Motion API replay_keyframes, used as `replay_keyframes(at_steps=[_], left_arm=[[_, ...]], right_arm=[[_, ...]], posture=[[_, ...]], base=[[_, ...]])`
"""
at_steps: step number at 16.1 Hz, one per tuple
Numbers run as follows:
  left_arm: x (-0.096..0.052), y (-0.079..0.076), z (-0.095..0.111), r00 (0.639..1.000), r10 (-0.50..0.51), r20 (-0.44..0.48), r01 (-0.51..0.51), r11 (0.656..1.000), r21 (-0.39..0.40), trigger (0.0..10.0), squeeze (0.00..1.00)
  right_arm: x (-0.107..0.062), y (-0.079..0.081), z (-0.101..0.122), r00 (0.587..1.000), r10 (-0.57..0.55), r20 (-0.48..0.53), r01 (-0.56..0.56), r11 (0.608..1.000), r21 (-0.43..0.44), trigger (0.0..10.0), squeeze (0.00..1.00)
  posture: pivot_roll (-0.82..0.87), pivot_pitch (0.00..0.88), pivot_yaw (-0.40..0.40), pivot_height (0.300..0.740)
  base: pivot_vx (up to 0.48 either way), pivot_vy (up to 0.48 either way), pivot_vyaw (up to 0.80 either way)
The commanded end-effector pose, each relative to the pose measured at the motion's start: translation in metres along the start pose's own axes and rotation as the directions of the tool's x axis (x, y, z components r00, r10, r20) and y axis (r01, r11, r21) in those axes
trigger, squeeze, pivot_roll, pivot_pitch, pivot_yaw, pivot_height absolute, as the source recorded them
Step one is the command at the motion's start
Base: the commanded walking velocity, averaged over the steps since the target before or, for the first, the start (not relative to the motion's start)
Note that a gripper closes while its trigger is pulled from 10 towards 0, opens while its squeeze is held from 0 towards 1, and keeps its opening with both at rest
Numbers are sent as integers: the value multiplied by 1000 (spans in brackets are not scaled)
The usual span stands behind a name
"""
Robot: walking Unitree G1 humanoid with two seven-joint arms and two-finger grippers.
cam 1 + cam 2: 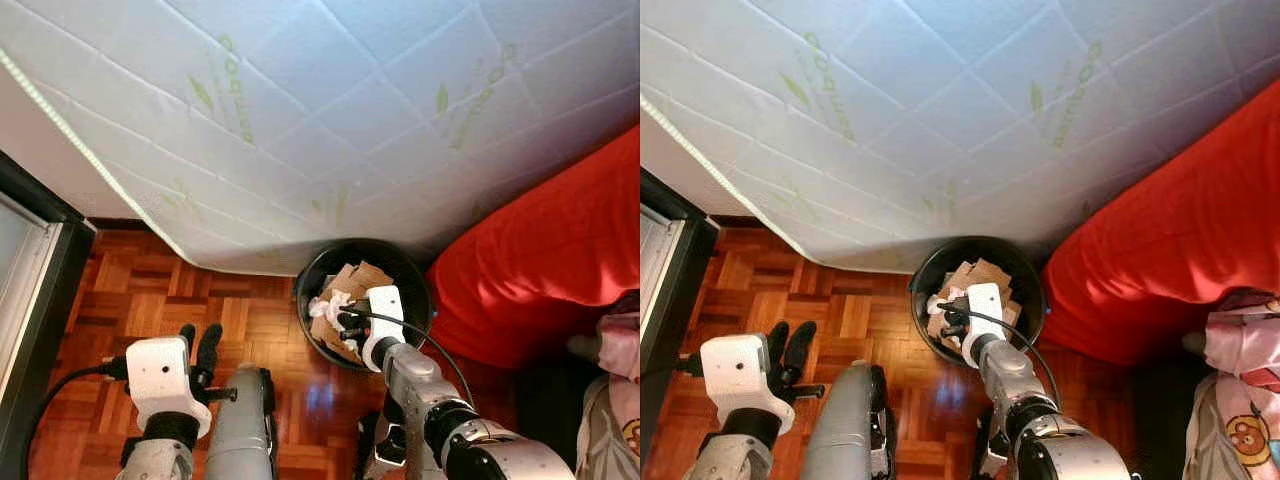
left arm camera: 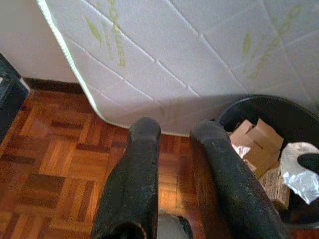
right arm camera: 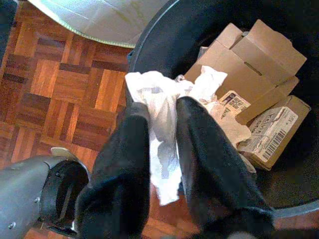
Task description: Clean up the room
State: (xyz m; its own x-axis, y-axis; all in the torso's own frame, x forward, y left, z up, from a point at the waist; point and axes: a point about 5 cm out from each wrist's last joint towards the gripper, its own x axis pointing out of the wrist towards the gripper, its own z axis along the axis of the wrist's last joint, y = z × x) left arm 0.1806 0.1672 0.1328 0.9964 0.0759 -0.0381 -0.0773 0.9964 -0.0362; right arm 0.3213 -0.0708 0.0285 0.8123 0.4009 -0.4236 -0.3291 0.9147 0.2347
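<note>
The right gripper is pinching crumpled white tissue paper over the round black bin's 9 o'clock rim, above brown cardboard boxes. The left gripper is hovering, jaws narrowly parted, holding nothing.

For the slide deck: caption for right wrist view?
Right claw holds crumpled white paper over black bin of cardboard boxes.
</note>
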Motion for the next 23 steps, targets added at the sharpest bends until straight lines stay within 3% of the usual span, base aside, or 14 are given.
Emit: replay_keyframes(at_steps=[1, 8, 11, 14, 17, 18, 19, 21, 22, 23], left_arm=[[-5, 3, 0, 1000, 16, -17, -16, 1000, 17, 10000, 0], [-5, 4, 0, 1000, 17, -22, -16, 1000, 20, 10000, 0], [-5, 3, -1, 1000, 16, -24, -15, 1000, 20, 10000, 0], [-5, 3, -1, 1000, 14, -24, -14, 1000, 20, 10000, 0], [-5, 3, 0, 1000, 12, -23, -12, 1000, 21, 10000, 0], [-5, 3, 0, 1000, 12, -23, -12, 1000, 21, 10000, 0], [-5, 3, 0, 1000, 12, -23, -12, 1000, 21, 10000, 0], [-4, 3, 0, 1000, 12, -21, -12, 1000, 22, 10000, 0], [-4, 4, 0, 1000, 12, -21, -12, 1000, 24, 10000, 0], [-4, 3, 0, 1000, 12, -20, -12, 1000, 23, 10000, 0]], right_arm=[[-2, 3, -12, 999, 9, -38, -8, 1000, 19, 10000, 1000], [-1, 4, -10, 999, 15, -35, -15, 1000, 12, 10000, 1000], [-1, 3, -10, 999, -7, -36, 6, 999, -48, 10000, 1000], [-1, 7, -13, 998, 44, -53, -45, 999, -7, 10000, 1000], [-1, 4, -16, 996, 1, -94, -8, 998, -69, 10000, 1000], [-2, 5, -19, 995, -4, -103, 4, 1000, 0, 10000, 1000], [-2, 5, -20, 994, -1, -112, 2, 1000, 9, 10000, 1000], [-1, 5, -16, 996, 3, -87, -6, 999, -44, 10000, 1000], [-1, 4, -12, 998, -5, -69, -4, 991, -132, 10000, 1000], [-1, 2, -17, 993, -30, -117, 19, 995, -100, 10000, 1000]], posture=[[300, 418, -35, 625], [302, 420, -33, 625], [302, 425, -32, 625], [302, 424, -32, 625], [301, 426, -30, 625], [301, 426, -30, 625], [301, 426, -30, 625], [301, 426, -30, 625], [301, 426, -30, 625], [306, 426, -26, 625]], base=[[0, 0, 0], [0, 0, 0], [0, 0, 0], [0, 0, 0], [0, 0, 0], [0, 0, 0], [0, 0, 0], [0, 0, 0], [0, 0, 0], [0, 0, 0]])
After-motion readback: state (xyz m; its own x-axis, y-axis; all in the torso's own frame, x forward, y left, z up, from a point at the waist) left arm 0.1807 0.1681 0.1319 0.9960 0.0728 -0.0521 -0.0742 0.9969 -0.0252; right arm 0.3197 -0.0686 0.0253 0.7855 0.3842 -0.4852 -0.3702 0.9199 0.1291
